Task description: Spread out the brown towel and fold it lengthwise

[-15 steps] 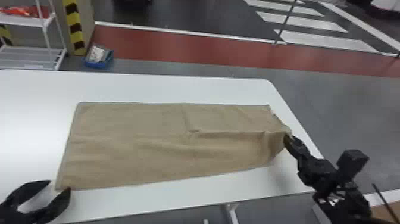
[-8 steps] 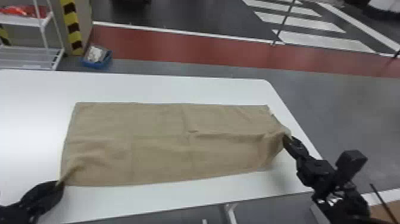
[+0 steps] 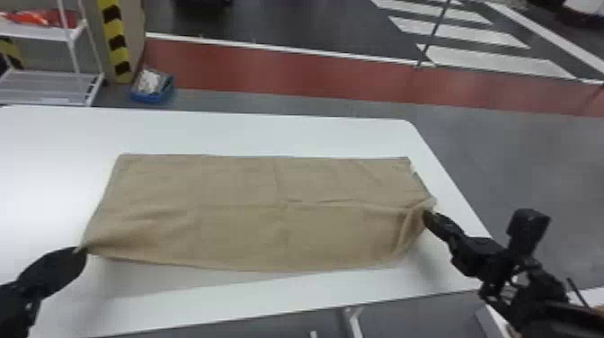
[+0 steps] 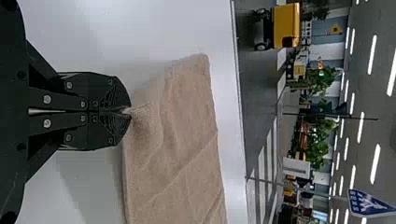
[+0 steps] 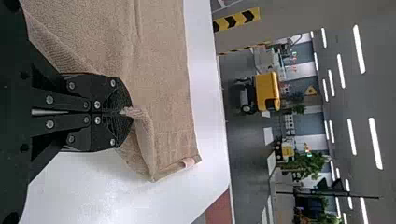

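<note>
The brown towel [image 3: 251,206] lies as a wide band across the table, its near corners raised. At its near left corner is my left gripper [image 3: 81,251]; in the left wrist view that gripper [image 4: 127,111] is shut on the corner, which is pinched to a point. My right gripper [image 3: 427,215] holds the near right part of the towel, where the cloth bunches into folds. The right wrist view has the same gripper [image 5: 128,112] shut on a gathered bit of cloth, with a small pale tag [image 5: 187,162] on the towel's corner beyond.
The white table [image 3: 269,135] extends behind the towel and to its left, and a strip of it runs along the front edge [image 3: 224,314]. Its right edge passes just beyond the towel. A blue bin [image 3: 152,92] and a white shelf [image 3: 49,83] stand on the floor behind.
My left gripper, open a second ago beside the near left corner, has closed on it and lifted it up and away from the front edge. The right gripper has barely moved.
</note>
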Controlling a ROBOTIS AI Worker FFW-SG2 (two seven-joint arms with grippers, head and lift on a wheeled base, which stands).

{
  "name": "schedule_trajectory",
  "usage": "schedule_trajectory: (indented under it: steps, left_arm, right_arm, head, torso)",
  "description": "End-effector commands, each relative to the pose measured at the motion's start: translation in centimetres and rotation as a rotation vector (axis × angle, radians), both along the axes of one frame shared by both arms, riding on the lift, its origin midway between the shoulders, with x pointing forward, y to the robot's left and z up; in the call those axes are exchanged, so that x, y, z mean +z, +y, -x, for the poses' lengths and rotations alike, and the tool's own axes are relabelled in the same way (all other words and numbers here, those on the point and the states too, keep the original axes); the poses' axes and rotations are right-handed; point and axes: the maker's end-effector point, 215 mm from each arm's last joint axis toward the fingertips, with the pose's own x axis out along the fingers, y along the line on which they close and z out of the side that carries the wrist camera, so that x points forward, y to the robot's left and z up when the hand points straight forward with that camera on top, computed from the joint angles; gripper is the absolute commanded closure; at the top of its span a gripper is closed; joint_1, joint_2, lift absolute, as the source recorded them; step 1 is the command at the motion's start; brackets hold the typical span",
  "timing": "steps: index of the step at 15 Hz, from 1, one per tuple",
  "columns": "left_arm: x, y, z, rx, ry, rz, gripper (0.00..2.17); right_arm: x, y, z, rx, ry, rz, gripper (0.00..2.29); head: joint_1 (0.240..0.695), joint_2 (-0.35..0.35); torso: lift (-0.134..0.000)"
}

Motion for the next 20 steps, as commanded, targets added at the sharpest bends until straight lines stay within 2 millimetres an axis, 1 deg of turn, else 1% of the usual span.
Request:
schedule_trajectory:
  steps: [1,3,5,6,8,9,10,12,13,15,16,17,18,19,20]
  left_arm:
    - [1.5,-0.1,-0.6,0.006,-0.005,0.015,1.48]
    - [2.8,0.1,-1.2,0.024,0.001,0.017,1.48]
    - [3.8,0.5,-1.6,0.032,0.004,0.039,1.48]
    - [4.3,0.6,-1.9,0.037,-0.002,0.050,1.48]
    - [5.2,0.9,-2.5,0.048,-0.022,0.042,1.48]
    - [5.7,1.0,-2.9,0.053,-0.025,0.052,1.48]
    - [6.0,1.7,-3.0,0.066,-0.025,0.060,1.48]
    - [6.1,2.0,-3.6,0.081,-0.015,0.068,1.48]
    - [6.2,3.1,-3.5,0.104,-0.010,0.064,1.48]
    - [6.5,3.2,-3.9,0.108,-0.007,0.075,1.48]
    - [7.0,3.1,-4.2,0.107,-0.015,0.079,1.48]
    - [7.5,3.1,-4.8,0.109,-0.026,0.084,1.48]
    - [8.3,3.4,-5.8,0.118,-0.045,0.085,1.48]
    - [8.7,3.9,-7.1,0.126,-0.055,0.090,1.48]
    - [9.5,4.4,-8.5,0.129,-0.068,0.093,1.48]
  right_arm:
    - [-0.1,0.4,0.3,0.013,0.058,0.039,1.66]
    - [-0.2,-0.1,1.2,0.029,0.131,0.015,1.66]
    - [0.4,-0.1,2.1,0.048,0.200,0.001,1.66]
    - [0.4,-0.2,2.6,0.052,0.230,0.005,1.66]
    - [1.4,-1.6,3.1,0.049,0.228,0.022,1.66]
    - [1.8,-1.9,3.3,0.068,0.230,0.038,1.66]
    - [1.9,-2.0,3.5,0.091,0.231,0.060,1.66]
    - [2.6,-3.5,4.0,0.105,0.222,0.108,1.66]
    - [2.5,-3.8,4.6,0.123,0.235,0.114,1.66]
    - [2.0,-3.8,5.6,0.164,0.277,0.126,1.66]
    - [2.3,-3.7,5.5,0.166,0.287,0.103,1.66]
    - [3.1,-3.2,4.4,0.168,0.278,0.054,1.66]
    - [3.9,-2.5,2.5,0.171,0.256,-0.001,1.66]
    - [4.6,-1.6,0.1,0.178,0.234,-0.036,1.66]
    - [5.0,-0.8,-2.0,0.181,0.222,-0.044,1.66]
  head:
    - [0.695,-0.239]
    - [0.695,-0.233]
    - [0.695,-0.229]
    - [0.695,-0.229]
    - [0.695,-0.230]
    - [0.695,-0.235]
    - [0.695,-0.238]
    - [0.695,-0.239]
    - [0.695,-0.237]
    - [0.695,-0.242]
    - [0.695,-0.242]
    - [0.695,-0.243]
    - [0.695,-0.244]
    - [0.695,-0.237]
    - [0.695,-0.227]
  torso:
    - [-0.120]
    - [-0.120]
    - [-0.120]
    - [-0.120]
    - [-0.120]
    - [-0.120]
    - [-0.120]
    - [-0.120]
    - [-0.120]
    - [-0.120]
    - [-0.120]
    - [-0.120]
    - [-0.120]
    - [-0.120]
    - [-0.120]
